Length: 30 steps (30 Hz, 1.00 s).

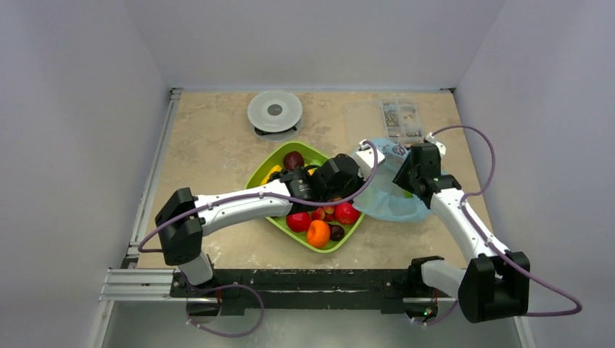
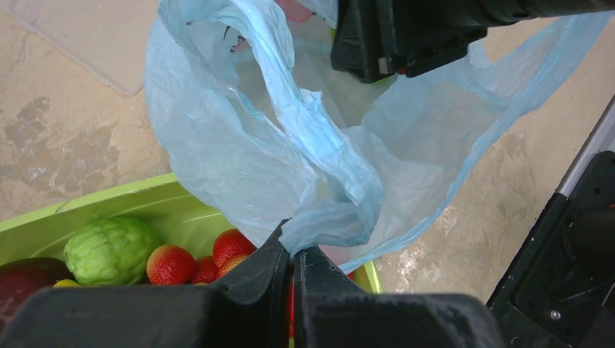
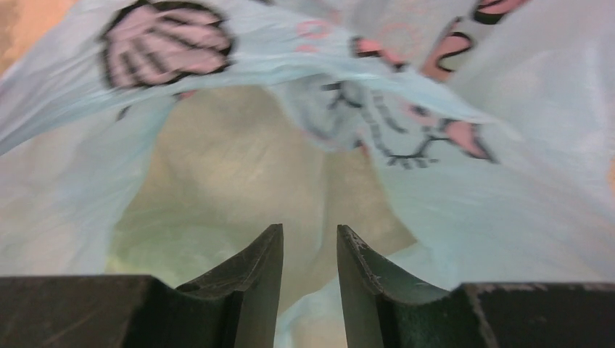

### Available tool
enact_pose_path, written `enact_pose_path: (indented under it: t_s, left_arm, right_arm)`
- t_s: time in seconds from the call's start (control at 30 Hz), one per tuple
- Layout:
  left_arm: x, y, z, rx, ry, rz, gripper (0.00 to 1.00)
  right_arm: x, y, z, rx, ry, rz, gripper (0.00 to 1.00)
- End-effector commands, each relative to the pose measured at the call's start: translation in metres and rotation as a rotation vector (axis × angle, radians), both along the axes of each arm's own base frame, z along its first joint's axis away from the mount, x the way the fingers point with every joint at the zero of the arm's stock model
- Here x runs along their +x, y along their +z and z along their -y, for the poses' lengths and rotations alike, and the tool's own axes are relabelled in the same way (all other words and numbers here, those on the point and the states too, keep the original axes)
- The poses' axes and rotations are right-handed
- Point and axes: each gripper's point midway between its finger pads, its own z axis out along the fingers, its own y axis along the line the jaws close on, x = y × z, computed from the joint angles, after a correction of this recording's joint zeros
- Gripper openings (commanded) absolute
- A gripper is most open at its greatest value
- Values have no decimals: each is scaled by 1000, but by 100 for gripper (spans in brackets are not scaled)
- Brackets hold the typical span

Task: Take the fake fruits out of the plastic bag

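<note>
Over the right edge of the green tray (image 1: 256,178), clamping a twisted fold of the plastic bag (image 1: 391,204) with the left gripper (image 2: 292,250), squeezed flat on the film. From that wrist: thin, crinkly, light-blue, hanging open above the tray's rim and spreading off to the right onto the table (image 1: 210,145).

Now to the right gripper (image 3: 309,228), pointing straight into the bag's mouth (pink-and-dark print draped right across the top of that view). Only a narrow gap between those fingers (image 3: 250,279), pale film in and behind it; gripped or merely close, cannot tell.

Down in the tray, already out: fake fruits (image 1: 347,213)! An orange (image 1: 318,233) at the near corner, two glossy red balls (image 1: 298,221) just beside it, a dark purple-brown one (image 1: 293,159) at the far corner, a sliver of yellow banana (image 1: 273,172) by the left rim. Under the left wrist, also in the tray, a lumpy green ball (image 2: 110,250) beside small strawberries (image 2: 172,264).

Farther back on the table, a round lidded container (image 1: 275,111) and a clear compartment box (image 1: 401,118).
</note>
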Motion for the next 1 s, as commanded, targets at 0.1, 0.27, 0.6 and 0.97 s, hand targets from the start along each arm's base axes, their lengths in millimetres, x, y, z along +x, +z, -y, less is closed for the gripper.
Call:
enact_pose_path:
  t_s: [0.1,0.27,0.6,0.97]
  left_arm:
    - [1,9,10,-40,-2,35,0]
    - [1,9,10,-44,2,36,0]
    - [3,11,9,-36,6,55,0]
    - [1,12,8,-38,9,51,0]
  right_arm:
    - [22,-4,-31,-100,83,-49,31]
    - [38,-24,-2,-273,-38,-132,32]
    - [22,-5,43,-510,-211,-197,52]
    - [23,-21,54,-545,-240,-244,83]
